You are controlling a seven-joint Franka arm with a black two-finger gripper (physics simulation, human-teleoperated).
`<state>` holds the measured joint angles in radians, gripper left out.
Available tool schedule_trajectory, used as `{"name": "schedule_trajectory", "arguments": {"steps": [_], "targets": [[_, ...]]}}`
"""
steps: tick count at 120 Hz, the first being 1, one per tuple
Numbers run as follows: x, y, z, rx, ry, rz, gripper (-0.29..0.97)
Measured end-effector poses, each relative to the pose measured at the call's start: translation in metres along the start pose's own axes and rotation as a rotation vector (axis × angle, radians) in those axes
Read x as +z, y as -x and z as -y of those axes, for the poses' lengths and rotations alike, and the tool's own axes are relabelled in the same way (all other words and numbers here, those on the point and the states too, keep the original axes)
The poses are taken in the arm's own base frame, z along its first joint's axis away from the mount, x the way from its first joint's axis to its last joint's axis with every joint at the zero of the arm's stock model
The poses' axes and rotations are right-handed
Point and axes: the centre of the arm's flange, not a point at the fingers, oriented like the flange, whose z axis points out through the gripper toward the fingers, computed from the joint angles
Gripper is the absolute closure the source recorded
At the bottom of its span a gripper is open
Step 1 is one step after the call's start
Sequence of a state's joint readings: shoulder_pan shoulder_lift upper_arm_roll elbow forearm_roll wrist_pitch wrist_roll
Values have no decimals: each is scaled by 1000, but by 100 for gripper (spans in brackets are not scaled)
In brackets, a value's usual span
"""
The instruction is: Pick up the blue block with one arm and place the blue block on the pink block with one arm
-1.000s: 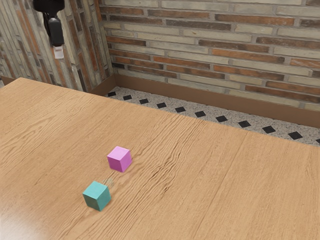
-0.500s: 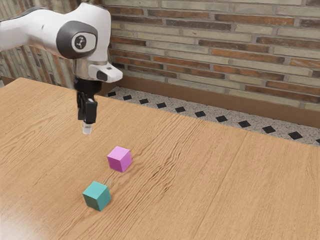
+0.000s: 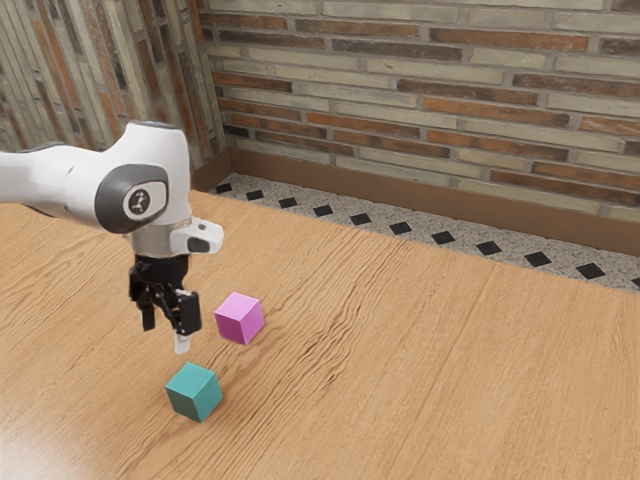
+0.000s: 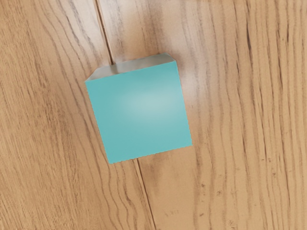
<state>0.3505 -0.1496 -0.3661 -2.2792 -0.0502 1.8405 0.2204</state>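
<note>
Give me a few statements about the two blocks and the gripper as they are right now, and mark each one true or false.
1. The blue block rests on the table. True.
2. The blue block is stacked on the pink block. False: the two stand apart, each on the table.
3. The gripper hangs just above the blue block, clear of it. True.
4. The gripper holds the pink block. False: the pink block stands alone on the table, to the exterior view's right of the gripper.
5. The pink block stands nearer the brick wall than the blue block does. True.
</note>
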Motion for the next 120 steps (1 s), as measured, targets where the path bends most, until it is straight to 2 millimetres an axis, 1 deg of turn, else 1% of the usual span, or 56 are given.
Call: {"name": "schedule_trajectory", "arguments": {"steps": [8, 20, 30, 37, 52, 66, 79, 90, 106, 120], "targets": [[5, -2, 5, -41, 4, -5, 0], [21, -13, 6, -76, 18, 9, 0], [28, -15, 7, -106, 20, 11, 0], [33, -13, 8, -128, 19, 15, 0], [36, -8, 14, -176, 17, 14, 0], [46, -3, 12, -202, 15, 31, 0], [47, 1, 12, -221, 3, 32, 0], [49, 2, 20, -248, 2, 35, 0], [64, -5, 30, -266, 7, 67, 0], [69, -16, 28, -262, 3, 69, 0]]}}
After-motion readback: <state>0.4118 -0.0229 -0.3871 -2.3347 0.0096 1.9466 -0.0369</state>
